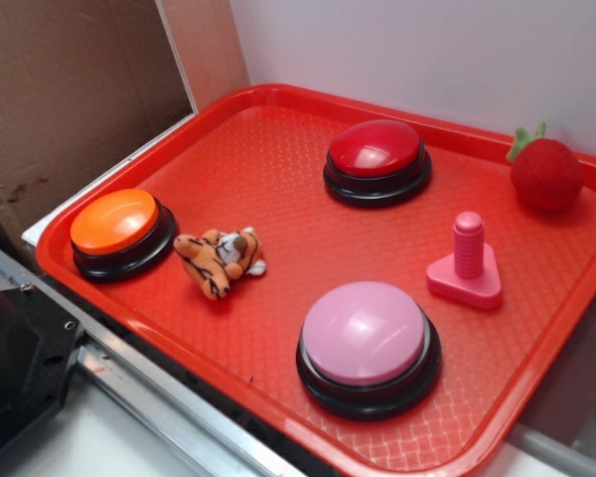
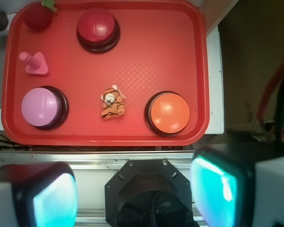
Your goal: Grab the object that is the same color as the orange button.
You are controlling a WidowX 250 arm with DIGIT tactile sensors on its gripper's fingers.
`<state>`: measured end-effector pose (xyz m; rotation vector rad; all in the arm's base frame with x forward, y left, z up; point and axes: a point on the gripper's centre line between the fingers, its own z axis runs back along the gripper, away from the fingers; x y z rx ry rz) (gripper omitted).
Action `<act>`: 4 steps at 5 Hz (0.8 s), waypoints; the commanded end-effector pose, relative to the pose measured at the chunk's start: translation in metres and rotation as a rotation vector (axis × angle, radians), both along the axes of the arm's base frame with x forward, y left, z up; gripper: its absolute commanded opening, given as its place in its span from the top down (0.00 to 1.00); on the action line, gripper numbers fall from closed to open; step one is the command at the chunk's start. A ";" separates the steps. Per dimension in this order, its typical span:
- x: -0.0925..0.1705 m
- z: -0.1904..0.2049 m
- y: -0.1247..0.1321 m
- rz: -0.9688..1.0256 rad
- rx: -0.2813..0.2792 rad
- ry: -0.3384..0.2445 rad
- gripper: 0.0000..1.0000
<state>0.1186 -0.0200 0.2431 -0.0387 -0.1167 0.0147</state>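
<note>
A small orange striped plush tiger (image 1: 221, 258) lies on the red tray (image 1: 278, 149), just right of the orange button (image 1: 116, 223). In the wrist view the tiger (image 2: 113, 102) lies left of the orange button (image 2: 169, 112). My gripper (image 2: 135, 196) is open and empty, high above and in front of the tray's near edge; its two fingers (image 2: 54, 201) frame the bottom of the wrist view. The gripper does not show in the exterior view.
On the tray stand a red button (image 1: 376, 159), a pink button (image 1: 368, 343), a pink peg on a triangular base (image 1: 466, 263) and a red plush strawberry (image 1: 544, 171). The robot's black base (image 2: 149, 189) and a metal rail (image 1: 159, 393) lie before the tray. Cardboard (image 1: 70, 89) stands at left.
</note>
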 end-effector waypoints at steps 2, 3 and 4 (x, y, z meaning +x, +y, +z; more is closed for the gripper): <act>0.034 0.010 0.006 0.107 -0.056 -0.029 0.00; 0.072 0.011 0.006 0.136 -0.055 -0.004 0.00; 0.098 -0.024 -0.002 0.134 -0.013 0.104 0.00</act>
